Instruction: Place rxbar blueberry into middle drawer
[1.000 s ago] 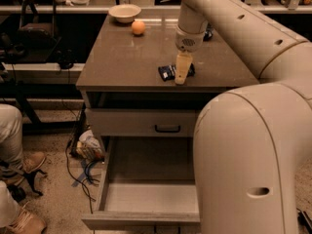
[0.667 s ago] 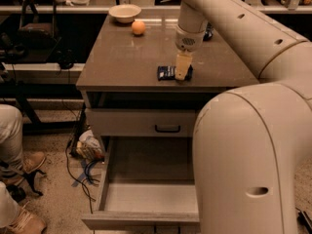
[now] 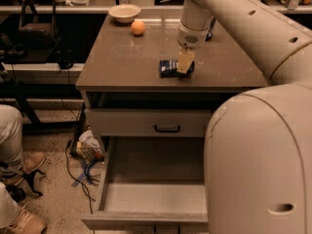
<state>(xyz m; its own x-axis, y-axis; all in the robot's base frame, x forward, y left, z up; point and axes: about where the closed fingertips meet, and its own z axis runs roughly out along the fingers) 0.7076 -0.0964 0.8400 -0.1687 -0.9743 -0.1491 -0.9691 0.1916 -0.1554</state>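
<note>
The rxbar blueberry (image 3: 169, 68) is a flat dark blue bar with white print. It lies on the brown countertop (image 3: 122, 57) near the front edge. My gripper (image 3: 184, 65) reaches down from the arm and is closed on the bar's right end. The middle drawer (image 3: 151, 199) is pulled out below, with a pale flat floor and low side walls. My arm's large white body hides the drawer's right part.
An orange (image 3: 138, 28) and a pale bowl (image 3: 124, 12) sit at the back of the countertop. The top drawer (image 3: 167, 124) is closed, with a black handle. A person's legs and shoes (image 3: 14, 160) are at the left. Cables and a bag (image 3: 87, 147) lie on the floor.
The gripper has closed on the bar's right end. The bar has shifted slightly, and the drawer has not moved.
</note>
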